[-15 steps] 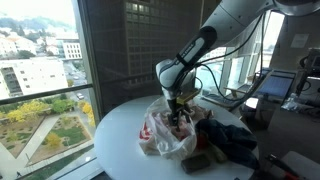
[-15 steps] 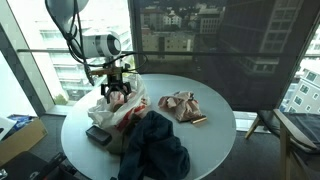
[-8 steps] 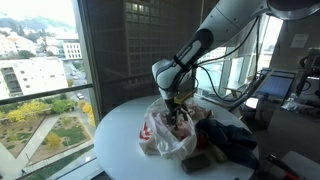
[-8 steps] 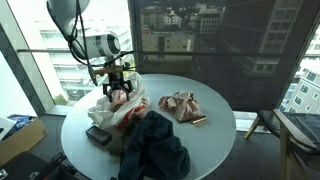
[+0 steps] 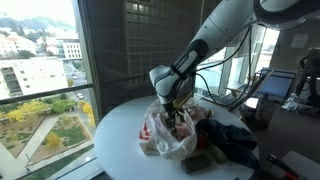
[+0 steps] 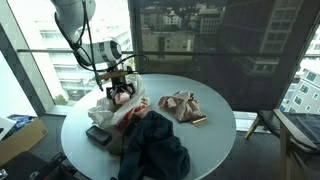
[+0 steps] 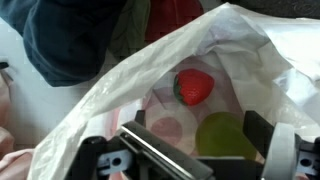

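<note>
- My jaws stand wide with nothing between them, hanging over the open mouth of the white plastic bag (image 7: 255,55). In both exterior views they sit right at the top of its crumpled heap (image 5: 163,135) (image 6: 112,110).
- The plastic bag lies on the round white counter (image 6: 215,140), off its middle and toward the rim. Down inside it I see a red strawberry (image 7: 194,86) and a green piece (image 7: 225,135) just beside it. I cannot tell whether the two touch.
- The biggest risk, as I judge it, is the film itself. The bag's lip folds in close on both sides, and I could pinch plastic along with, or instead of, what lies inside.
- If that happened, the whole bag would likely lift or drag, since nothing pins it to the counter.
- The strawberry looks smooth and rounded, so a grip off its middle could squeeze it sideways, deeper under the folds.
- The green piece sits so near that a finger could knock it or catch it too.
- A dark blue cloth (image 6: 150,145) is heaped against the bag toward the counter's edge, with red fabric (image 7: 175,15) showing by it. Either could snag a finger on a sideways move.
- A dark flat thing (image 6: 98,134) lies at the rim, just beside the bag.
- A pinkish bundle (image 6: 180,103) rests well apart, past the counter's middle and out of my way.
</note>
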`<state>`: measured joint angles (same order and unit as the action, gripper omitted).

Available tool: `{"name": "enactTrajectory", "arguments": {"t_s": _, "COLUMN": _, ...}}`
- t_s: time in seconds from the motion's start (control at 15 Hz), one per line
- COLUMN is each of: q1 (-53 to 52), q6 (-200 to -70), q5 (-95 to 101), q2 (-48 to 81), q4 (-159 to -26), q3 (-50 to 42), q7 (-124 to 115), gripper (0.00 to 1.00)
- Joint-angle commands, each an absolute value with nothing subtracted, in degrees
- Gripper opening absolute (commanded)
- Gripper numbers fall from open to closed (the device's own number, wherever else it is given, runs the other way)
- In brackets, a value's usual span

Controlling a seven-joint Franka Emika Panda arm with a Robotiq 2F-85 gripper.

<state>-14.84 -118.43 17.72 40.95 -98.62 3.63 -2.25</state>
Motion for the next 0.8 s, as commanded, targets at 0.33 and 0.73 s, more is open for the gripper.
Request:
{"name": "enactTrajectory", "arguments": {"t_s": 0.33, "q1": -14.61, "q6": -119.16, "q5": 17.03, "q2": 43.00, "q4": -97.87, "q3": 7.04, "q7": 5.64, "gripper": 1.00}}
{"name": "enactTrajectory", "arguments": {"t_s": 0.73, "q1": -13.58, "q6": -120.73, "q5": 17.55, "q2": 43.72, "q4": -97.25, "q3": 8.14, "q7": 12.91, "gripper": 1.00}}
